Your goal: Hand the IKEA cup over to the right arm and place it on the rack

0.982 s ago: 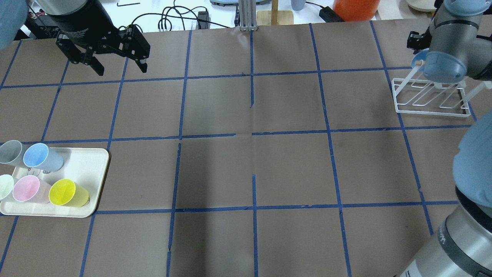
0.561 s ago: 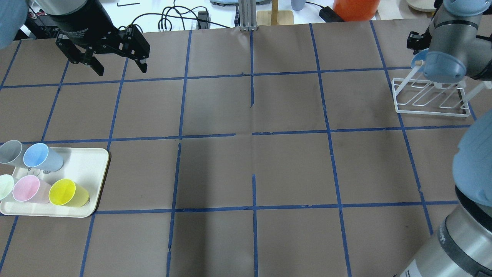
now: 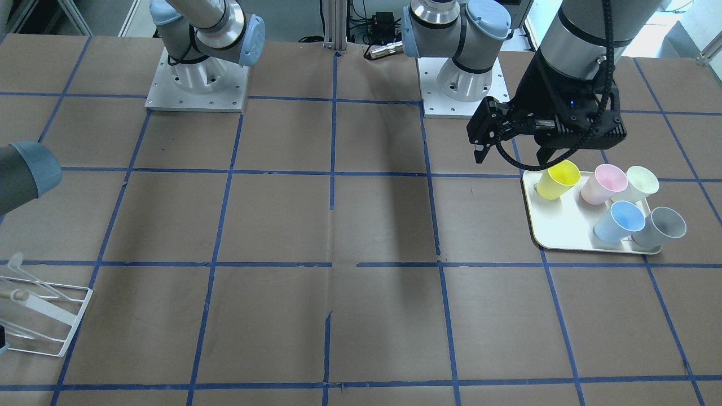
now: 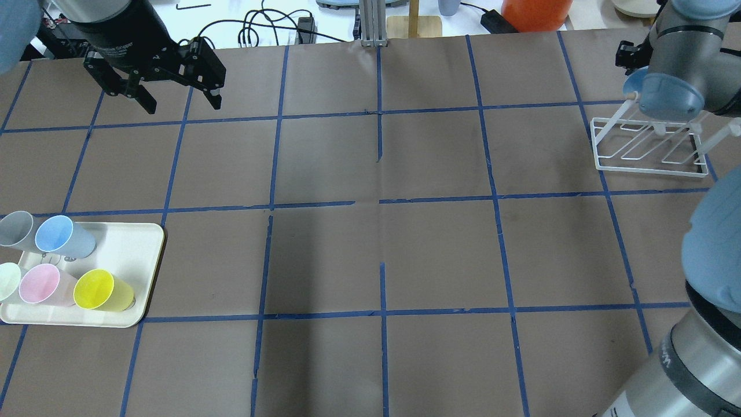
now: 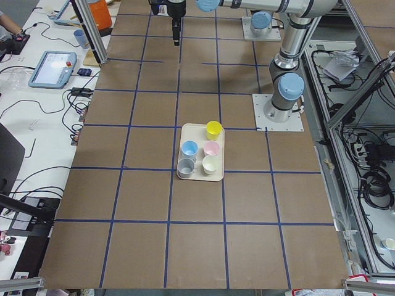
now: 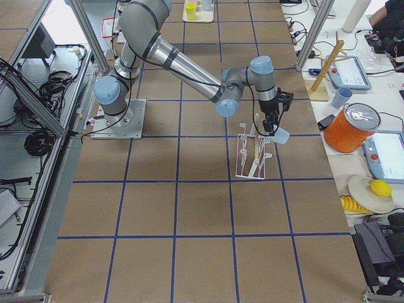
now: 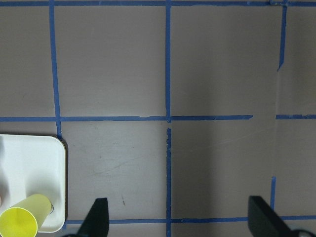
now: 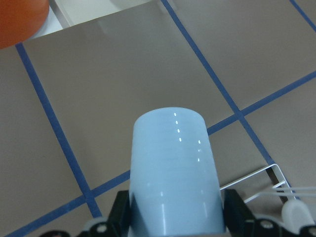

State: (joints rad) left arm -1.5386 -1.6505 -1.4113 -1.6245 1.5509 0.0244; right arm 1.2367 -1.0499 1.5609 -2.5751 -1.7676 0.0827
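Brown taped table (image 4: 440, 249): the right gripper (image 8: 176, 215) clamps the IKEA cup (image 8: 173, 168) near its rim at the far edge of the rack (image 4: 651, 171). The cup's long axis runs out from the wrist, closed base leading. The left gripper (image 4: 184, 105) hangs spread wide, empty.

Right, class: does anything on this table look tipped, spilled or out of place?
Nothing stands out. Five cups stand upright on the cream rounded tray, the white wire rack sits flat, and the right gripper grips a light blue tapered plastic cup by it.

Brown table (image 4: 434, 249), blue tape grid (image 4: 383, 313) — white bench (image 4: 231, 17) behind, cables (image 4: 255, 26), orange bucket (image 4: 535, 14).
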